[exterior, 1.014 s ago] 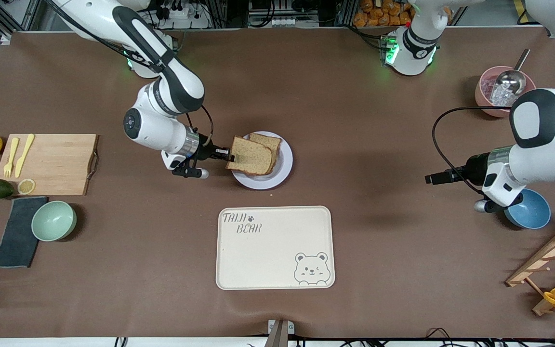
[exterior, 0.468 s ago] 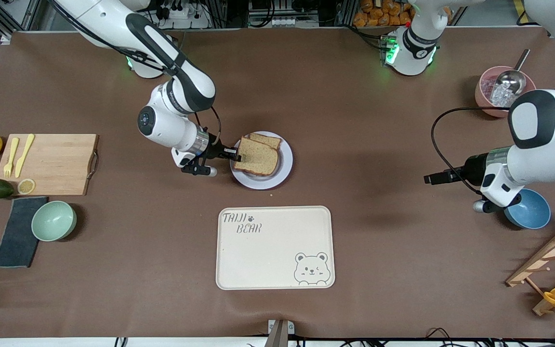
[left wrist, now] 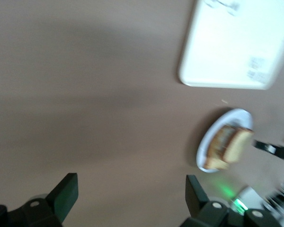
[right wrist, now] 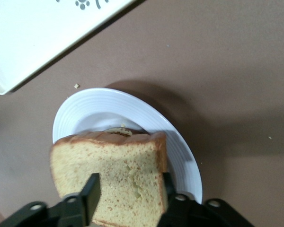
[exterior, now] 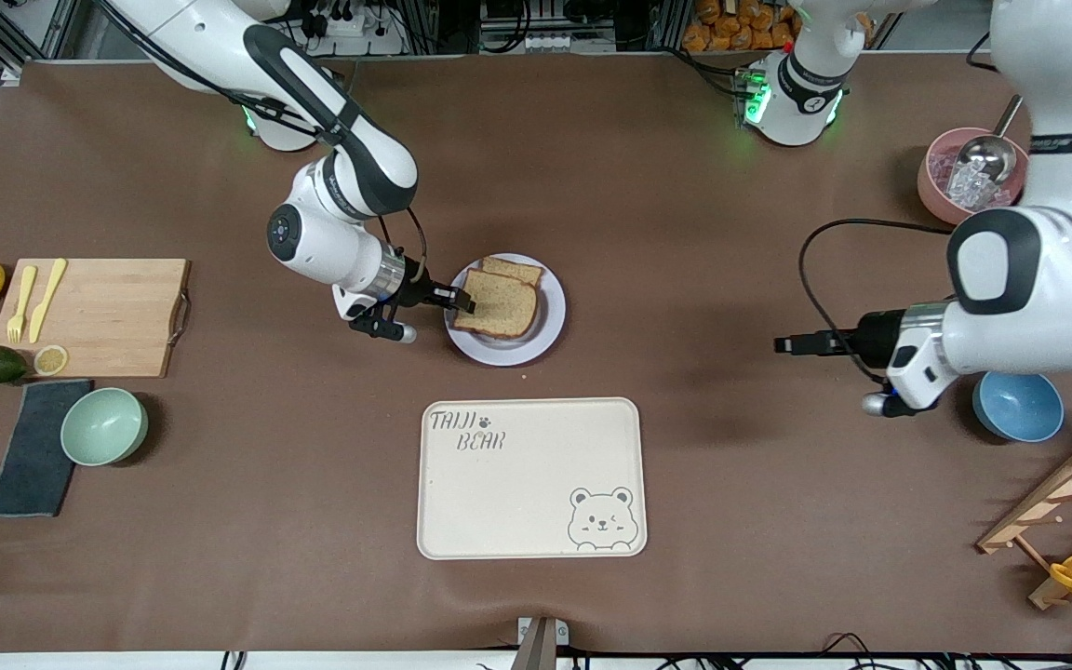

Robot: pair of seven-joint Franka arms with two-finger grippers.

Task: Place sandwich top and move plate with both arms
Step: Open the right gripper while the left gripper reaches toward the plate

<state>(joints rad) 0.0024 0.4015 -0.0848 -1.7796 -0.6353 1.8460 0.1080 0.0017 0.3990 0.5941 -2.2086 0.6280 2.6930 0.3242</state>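
The right gripper [exterior: 462, 301] sits at the plate's [exterior: 550, 321] rim toward the right arm's end, its jaws now parted narrowly on either side of the sandwich top [exterior: 499, 304], where a second ago they were clamped on it. The slice, earlier tilted up over the plate, now lies flat on the lower slice [exterior: 519, 271], its edge between the fingers [right wrist: 92, 189]. Nearer the camera lies the bear-print tray [exterior: 531, 479]. The left gripper [exterior: 783, 344], jaws wide, has shifted over bare table toward the plate.
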